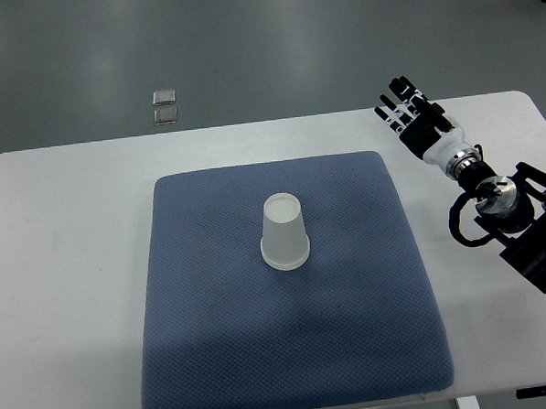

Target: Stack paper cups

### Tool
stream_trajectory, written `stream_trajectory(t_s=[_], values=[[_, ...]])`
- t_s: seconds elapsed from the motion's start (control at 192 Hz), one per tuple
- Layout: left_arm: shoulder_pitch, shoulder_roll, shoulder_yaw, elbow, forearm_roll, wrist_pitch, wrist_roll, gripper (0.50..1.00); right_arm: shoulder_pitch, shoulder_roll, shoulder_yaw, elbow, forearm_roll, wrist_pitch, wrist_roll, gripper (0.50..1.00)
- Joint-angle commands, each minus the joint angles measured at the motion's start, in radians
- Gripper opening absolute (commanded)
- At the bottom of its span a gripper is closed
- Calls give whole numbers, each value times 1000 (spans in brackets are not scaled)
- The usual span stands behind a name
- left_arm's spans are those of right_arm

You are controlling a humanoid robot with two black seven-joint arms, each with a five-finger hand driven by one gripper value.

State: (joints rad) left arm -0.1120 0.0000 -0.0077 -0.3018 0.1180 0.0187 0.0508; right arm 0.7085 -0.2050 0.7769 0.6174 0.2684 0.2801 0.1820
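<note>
The paper cup stands upside down at the centre of the blue mat, rim flat, perhaps already a stack, hard to tell. The right hand hovers at two o'clock, off the mat, fingers stretched straight, holding nothing, well apart from it.

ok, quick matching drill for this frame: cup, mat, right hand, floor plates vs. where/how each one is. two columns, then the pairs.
Things:
1. paper cup
2. blue mat
3. right hand
4. two small metal plates

Places/states:
A. on the grey floor beyond the table's far edge
B. over the bare white table, right of the mat, fingers spread, holding nothing
C. upside down, near the mat's middle
D. lying flat on the table, covering its centre

Pairs: 1-C, 2-D, 3-B, 4-A
</note>
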Motion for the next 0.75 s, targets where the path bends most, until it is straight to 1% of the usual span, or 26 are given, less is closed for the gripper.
stream_trajectory(t_s=[0.0, 0.397, 0.746], values=[[0, 0, 0, 1, 0, 0, 0, 1000, -4, 1, 1, -4, -2, 10, 1, 924], [0, 0, 0, 3, 0, 1, 0, 1000, -1, 2, -1, -4, -15, 1, -1, 926], [0, 0, 2, 3, 0, 1, 0, 1000, 6, 36, -13, -25, -18, -4, -1, 926]])
